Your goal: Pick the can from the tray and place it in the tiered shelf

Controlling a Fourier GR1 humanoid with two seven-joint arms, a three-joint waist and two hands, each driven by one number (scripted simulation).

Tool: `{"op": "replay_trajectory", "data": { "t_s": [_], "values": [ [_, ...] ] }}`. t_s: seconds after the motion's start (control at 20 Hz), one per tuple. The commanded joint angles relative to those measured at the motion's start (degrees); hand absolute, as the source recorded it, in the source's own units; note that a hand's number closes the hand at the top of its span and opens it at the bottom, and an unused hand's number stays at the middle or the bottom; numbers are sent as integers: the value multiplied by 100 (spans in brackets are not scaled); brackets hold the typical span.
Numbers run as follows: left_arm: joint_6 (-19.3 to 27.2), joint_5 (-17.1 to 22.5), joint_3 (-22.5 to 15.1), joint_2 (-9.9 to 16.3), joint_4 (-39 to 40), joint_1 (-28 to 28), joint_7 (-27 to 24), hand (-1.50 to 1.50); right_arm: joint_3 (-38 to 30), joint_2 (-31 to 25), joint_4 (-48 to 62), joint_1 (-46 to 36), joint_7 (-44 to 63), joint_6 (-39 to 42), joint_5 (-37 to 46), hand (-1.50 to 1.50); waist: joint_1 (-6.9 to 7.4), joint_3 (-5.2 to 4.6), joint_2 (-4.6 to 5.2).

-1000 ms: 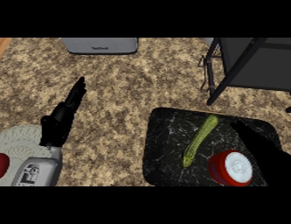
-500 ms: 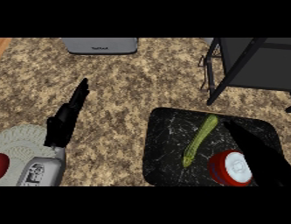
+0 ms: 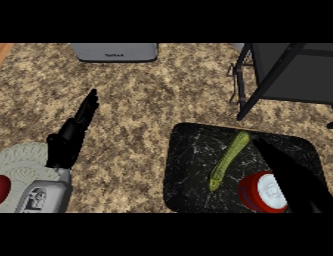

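On the dark marbled square tray [image 3: 191,165], the red can with a white top [image 3: 263,192] lies at the near right corner, beside a green zucchini [image 3: 226,160]. My right hand [image 3: 291,175] rests against the can, fingers straight, grasping nothing. My left hand [image 3: 73,132] is released, left of the tray. Beyond the tray stands the dark tiered shelf [image 3: 294,75].

The left hand [image 3: 71,134] rests at the view's left, fingers straight and pointing up. The right hand [image 3: 291,176] extends at lower right, fingers straight.
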Motion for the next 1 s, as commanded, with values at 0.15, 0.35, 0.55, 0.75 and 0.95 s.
{"op": "replay_trajectory", "data": {
  "t_s": [0.15,0.35,0.55,0.75,0.95],
  "values": [
    [-27,-43,102,-32,336,-118,-204,0,163,-162,-12,227,-255,368,325,150,-12,0,2],
    [-288,132,211,185,-101,18,127,0,315,-288,406,396,-1099,-263,894,150,4,3,-3],
    [-18,-93,77,-137,70,-202,170,0,361,191,188,175,-625,-99,1120,150,-6,1,1],
    [-81,-76,23,-93,142,161,-293,0,1459,1745,1085,-669,1130,-649,2141,150,116,-7,19],
    [-15,-166,-92,-141,-267,-31,220,0,2220,1781,1984,-1081,1781,-1851,2076,150,108,3,6]
  ]
}}
